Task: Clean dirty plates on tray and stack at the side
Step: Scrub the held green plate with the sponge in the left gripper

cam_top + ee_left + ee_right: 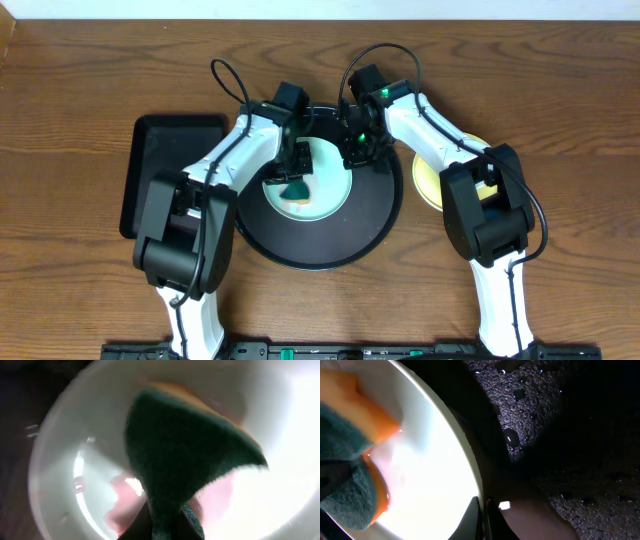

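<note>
Sponge on the mint plate, round tray at mid-table

The brown wooden table (80, 90) runs to a pale strip (400, 8) along its far edge. The round black tray (375, 215), wet with droplets, sits at the centre and carries the mint plate (330, 195), which has pink smears (120, 505). The left gripper (298, 165) is clamped on a green-and-orange sponge (296, 187) held against that plate. The right gripper (358, 150) hangs at the plate's far right rim; its fingers are together. A yellow plate (428, 180) lies just right of the tray, partly under the right arm. A rectangular black tray (165, 160) sits to the left. Bare wood shows at the far corners and the near left.
</note>
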